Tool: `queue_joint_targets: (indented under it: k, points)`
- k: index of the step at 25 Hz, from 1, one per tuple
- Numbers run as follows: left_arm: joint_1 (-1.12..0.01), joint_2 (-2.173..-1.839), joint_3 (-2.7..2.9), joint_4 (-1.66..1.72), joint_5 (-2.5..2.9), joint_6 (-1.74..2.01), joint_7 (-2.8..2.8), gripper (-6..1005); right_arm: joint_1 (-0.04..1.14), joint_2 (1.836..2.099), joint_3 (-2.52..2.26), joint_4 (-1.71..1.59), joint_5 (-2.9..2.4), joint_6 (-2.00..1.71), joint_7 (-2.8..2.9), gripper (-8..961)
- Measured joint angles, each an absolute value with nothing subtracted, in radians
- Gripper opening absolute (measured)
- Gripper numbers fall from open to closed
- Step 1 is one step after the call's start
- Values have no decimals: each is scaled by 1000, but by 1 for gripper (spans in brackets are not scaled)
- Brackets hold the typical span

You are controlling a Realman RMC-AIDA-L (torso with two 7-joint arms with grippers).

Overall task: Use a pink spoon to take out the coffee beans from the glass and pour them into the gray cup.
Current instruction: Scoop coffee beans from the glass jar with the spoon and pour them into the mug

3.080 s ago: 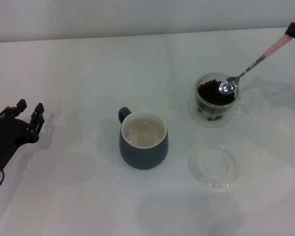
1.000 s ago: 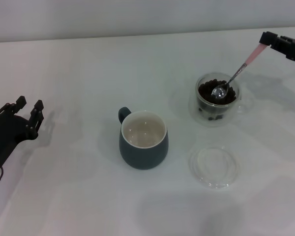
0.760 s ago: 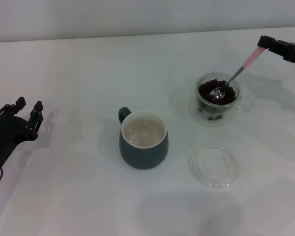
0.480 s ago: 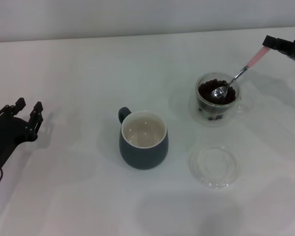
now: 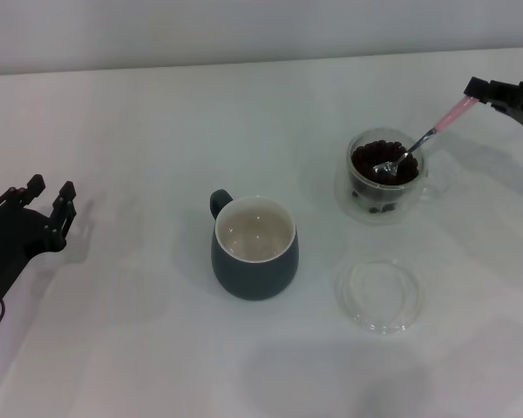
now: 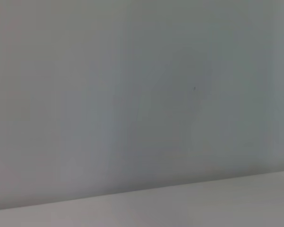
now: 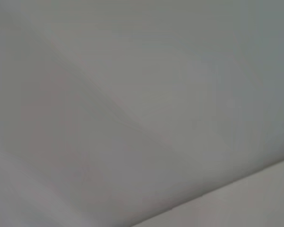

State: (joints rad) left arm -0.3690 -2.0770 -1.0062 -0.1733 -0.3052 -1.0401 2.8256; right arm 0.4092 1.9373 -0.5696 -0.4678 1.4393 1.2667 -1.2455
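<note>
White worktop (image 5: 139, 113). Right tool (image 5: 481, 87) grips pink spoon (image 5: 423, 138), bowl among coffee beans (image 5: 370, 162) in glass (image 5: 382, 178): scooping step. Next: lift level toward gray cup (image 5: 254, 248). Left tool (image 5: 44, 202) parked, part open.

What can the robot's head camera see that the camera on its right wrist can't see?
Only the head view shows the work: the right gripper holds the pink spoon, whose bowl dips into the coffee beans in the glass. It also shows the gray cup, a clear saucer and the left gripper parked far to the left, open. The right wrist view shows only a plain pale surface, with no objects. Both share that pale background and nothing else.
</note>
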Motion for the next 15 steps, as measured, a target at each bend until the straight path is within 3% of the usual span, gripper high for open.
queue_joint_targets:
  k: [15]
  points:
    - [-368,-2078,-1006,-168,-305,-1039,2826,412,410,1936,-476,-327,1483,1268,-1183,144]
